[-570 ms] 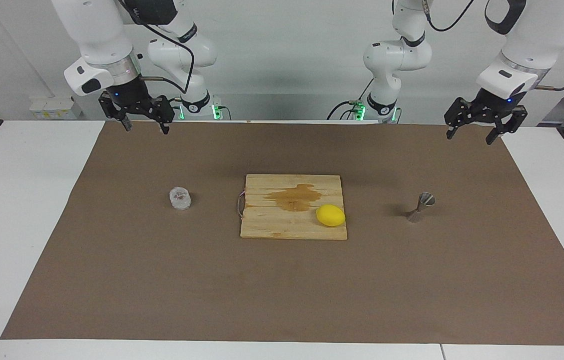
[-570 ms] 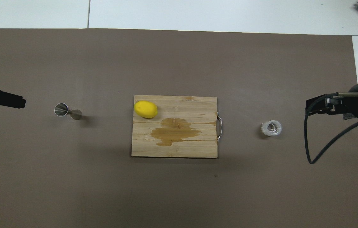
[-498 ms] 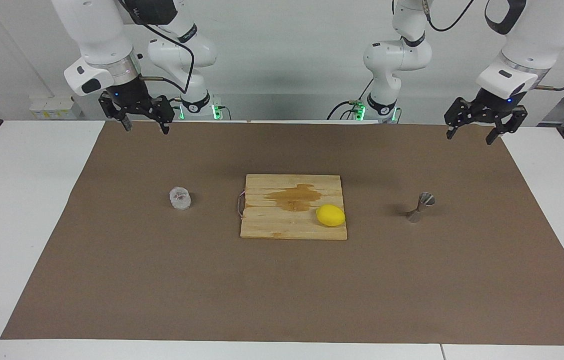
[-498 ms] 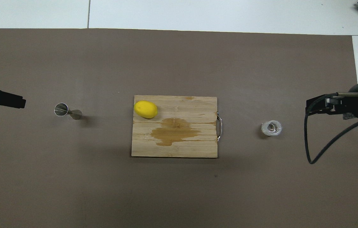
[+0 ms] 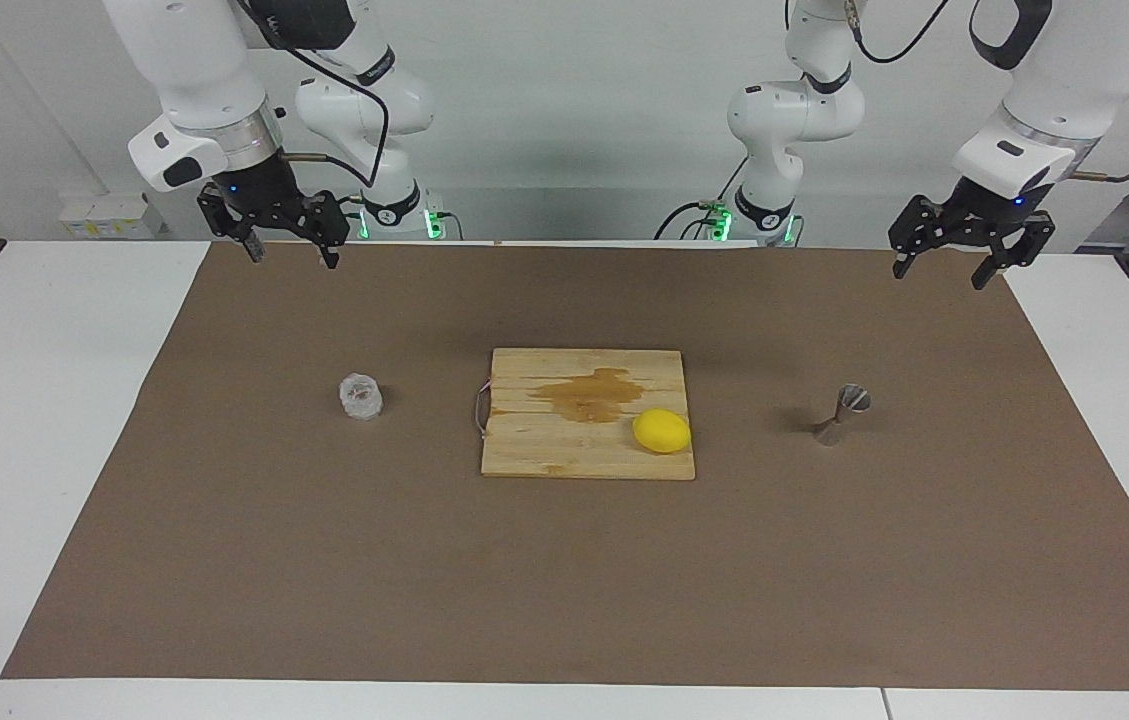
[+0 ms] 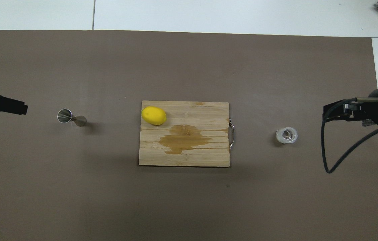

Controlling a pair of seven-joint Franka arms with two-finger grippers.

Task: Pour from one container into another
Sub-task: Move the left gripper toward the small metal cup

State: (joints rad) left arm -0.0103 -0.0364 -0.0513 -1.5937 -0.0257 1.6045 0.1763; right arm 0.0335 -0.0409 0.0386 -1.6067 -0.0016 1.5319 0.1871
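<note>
A small clear faceted glass cup stands on the brown mat toward the right arm's end of the table. The silvery hourglass-shaped jigger stands on the mat toward the left arm's end. My right gripper hangs open and empty in the air over the mat's edge by the robots, well apart from the cup. My left gripper also hangs open and empty over the mat's corner, apart from the jigger.
A wooden cutting board lies mid-table between cup and jigger, with a wet brown stain and a yellow lemon on it. Its metal handle faces the cup. White tabletop borders the mat.
</note>
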